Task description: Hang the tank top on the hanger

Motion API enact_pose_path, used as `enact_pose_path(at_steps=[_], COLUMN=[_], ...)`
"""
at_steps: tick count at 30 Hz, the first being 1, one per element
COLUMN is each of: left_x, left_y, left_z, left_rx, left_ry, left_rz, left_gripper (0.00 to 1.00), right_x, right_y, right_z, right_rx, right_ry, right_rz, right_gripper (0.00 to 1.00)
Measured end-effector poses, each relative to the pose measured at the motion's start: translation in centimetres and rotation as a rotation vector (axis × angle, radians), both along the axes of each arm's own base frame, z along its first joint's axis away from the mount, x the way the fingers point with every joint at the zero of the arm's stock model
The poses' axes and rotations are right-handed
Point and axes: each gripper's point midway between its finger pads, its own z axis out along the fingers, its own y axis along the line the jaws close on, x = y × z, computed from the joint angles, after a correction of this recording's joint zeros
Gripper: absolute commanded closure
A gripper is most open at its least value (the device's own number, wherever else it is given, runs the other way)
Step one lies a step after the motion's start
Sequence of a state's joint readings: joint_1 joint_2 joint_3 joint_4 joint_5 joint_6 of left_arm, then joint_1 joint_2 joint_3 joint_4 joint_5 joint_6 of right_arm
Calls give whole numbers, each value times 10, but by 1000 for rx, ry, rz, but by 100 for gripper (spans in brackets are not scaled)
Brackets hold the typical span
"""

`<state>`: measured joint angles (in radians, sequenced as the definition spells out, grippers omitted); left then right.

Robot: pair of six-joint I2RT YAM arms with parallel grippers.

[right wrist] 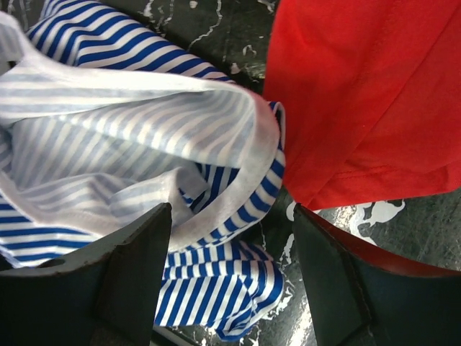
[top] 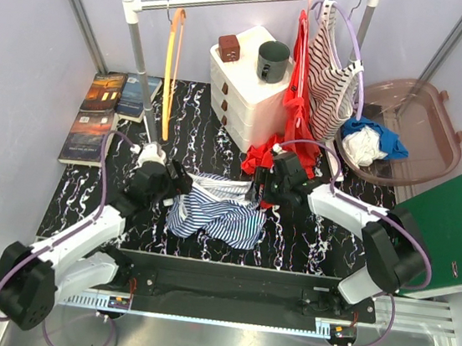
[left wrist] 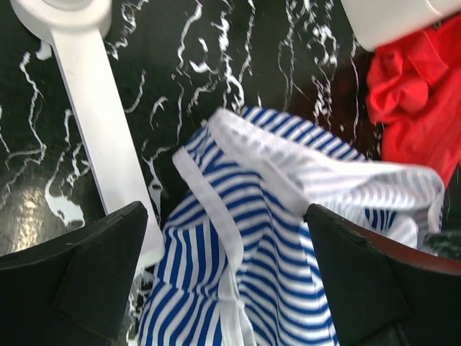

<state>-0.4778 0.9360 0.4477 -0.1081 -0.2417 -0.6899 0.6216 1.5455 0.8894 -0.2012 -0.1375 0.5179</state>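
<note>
Hovering low over the tank top (top: 216,211), crumpled in a heap on the black marbled table (top: 289,248) between the two arms, well apart from the orange hanger (top: 171,73) hooked on the rail (top: 235,0) at the back left. Spread wide at the left gripper (left wrist: 223,216), straddling a white-bound edge of the striped cloth without pinching it. Less wide at the right gripper (right wrist: 230,215), set over a white hem at the heap's right end, with nothing gripped there either.

Risk of closing on more than one layer: folded and bunched under both sets of fingers, so likely to come up as a wad, not as an open neck or armhole ready for threading. Risk of catching the red garment (right wrist: 367,94) too: lying right against the tank top beside the right fingers, within reach of a slightly off-centre pinch, and liable to be dragged along. Risk on the left of striking the white rack foot (left wrist: 94,130), just beside the left finger. Further on, risk of swinging the hanger or knocking it off the rail, given only a light hook hold. Cannot tell from here which opening of the garment sits under which gripper.
</note>
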Motion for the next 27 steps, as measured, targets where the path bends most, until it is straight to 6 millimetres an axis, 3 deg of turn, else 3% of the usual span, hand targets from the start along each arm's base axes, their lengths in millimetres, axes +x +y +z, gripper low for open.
enact_pose_path(at_steps=[8, 11, 13, 14, 15, 17, 19, 22, 24, 27], left_x=[25, 29, 30, 29, 29, 28, 28, 28, 27, 27], left_y=[-6, -11, -13, -14, -16, -19, -22, -22, -19, -15], left_z=[-5, -17, -26, -31, -35, -38, -35, -22, 1, 56], left_rx=[-59, -67, -70, -73, -76, -89, -96, -98, -96, -92], left_ry=[-2, 32, 59, 76, 89, 102, 94, 58, 3, -142], left_rz=[21, 9, 1, -3, -10, -25, -39, -54, -64, -77], left_gripper=[10, 20, 45, 61, 85, 97, 100, 100, 100, 100], right_x=[8, 11, 12, 12, 12, 12, 11, 8, 4, -3], right_y=[2, 4, 5, 6, 7, 9, 12, 15, 17, 24], right_z=[-10, -13, -15, -16, -16, -14, -12, 2, 24, 73], right_rx=[-5, 0, 4, 7, 12, 21, 37, 64, 88, 139], right_ry=[1, -1, 4, 5, 7, 7, 10, -9, -47, -133], right_rz=[-36, -40, -40, -41, -39, -36, -27, -13, 0, 36], right_gripper=[26, 39, 55, 76, 88, 100, 100, 100, 100, 100])
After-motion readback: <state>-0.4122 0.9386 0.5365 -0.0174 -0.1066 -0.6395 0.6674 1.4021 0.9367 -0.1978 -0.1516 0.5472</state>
